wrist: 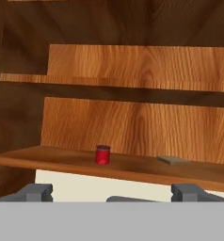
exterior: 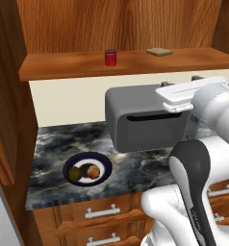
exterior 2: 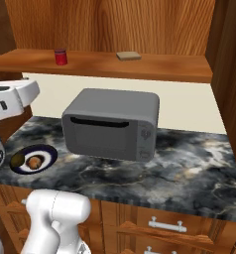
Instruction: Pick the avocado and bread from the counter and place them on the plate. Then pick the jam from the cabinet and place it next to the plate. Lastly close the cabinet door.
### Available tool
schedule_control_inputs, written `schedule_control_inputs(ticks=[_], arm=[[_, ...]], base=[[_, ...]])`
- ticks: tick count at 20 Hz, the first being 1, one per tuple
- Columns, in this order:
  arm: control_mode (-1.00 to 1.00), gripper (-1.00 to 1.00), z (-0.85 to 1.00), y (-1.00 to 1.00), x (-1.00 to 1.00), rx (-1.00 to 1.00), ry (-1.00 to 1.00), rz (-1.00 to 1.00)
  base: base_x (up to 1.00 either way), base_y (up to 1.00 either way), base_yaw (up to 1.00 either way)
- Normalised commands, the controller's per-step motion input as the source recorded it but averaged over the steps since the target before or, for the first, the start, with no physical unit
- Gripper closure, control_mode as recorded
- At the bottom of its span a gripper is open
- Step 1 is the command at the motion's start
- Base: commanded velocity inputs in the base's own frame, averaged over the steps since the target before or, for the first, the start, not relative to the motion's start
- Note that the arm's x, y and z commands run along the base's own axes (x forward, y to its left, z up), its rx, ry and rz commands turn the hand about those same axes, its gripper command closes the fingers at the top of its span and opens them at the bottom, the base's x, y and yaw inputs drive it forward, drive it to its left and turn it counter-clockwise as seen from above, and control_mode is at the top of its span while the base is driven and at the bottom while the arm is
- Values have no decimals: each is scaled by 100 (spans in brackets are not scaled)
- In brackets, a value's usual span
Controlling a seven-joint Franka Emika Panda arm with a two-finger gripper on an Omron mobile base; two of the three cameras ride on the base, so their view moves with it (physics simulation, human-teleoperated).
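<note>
Now the gripper (wrist: 112, 193) points into the open cabinet (wrist: 132, 61), jaws spread wide and empty, ready for a grasp. Ahead, the jam (wrist: 102, 155) stands upright on the lower shelf. Below, the avocado (exterior: 76, 173) and bread (exterior: 92, 171) lie on the plate (exterior: 105, 166).

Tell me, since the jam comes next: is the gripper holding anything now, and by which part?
Nothing is held. The gripper is open and empty, facing the jam, which stands untouched on the cabinet shelf.

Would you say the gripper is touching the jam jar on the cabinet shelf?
Apart. In the hand view the open gripper sits well short of the jam jar, with bare shelf between.
</note>
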Motion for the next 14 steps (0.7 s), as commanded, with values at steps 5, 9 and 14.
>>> schedule_control_inputs(ticks=[5, 9, 14], arm=[[-100, -100, 0, -6, 52, 0, 0, 0], [-100, -100, 0, 0, 59, 0, 0, 0], [-100, -100, -1, 10, 64, 0, 0, 0]], base=[[0, 0, 0], [0, 0, 0], [0, 0, 0]])
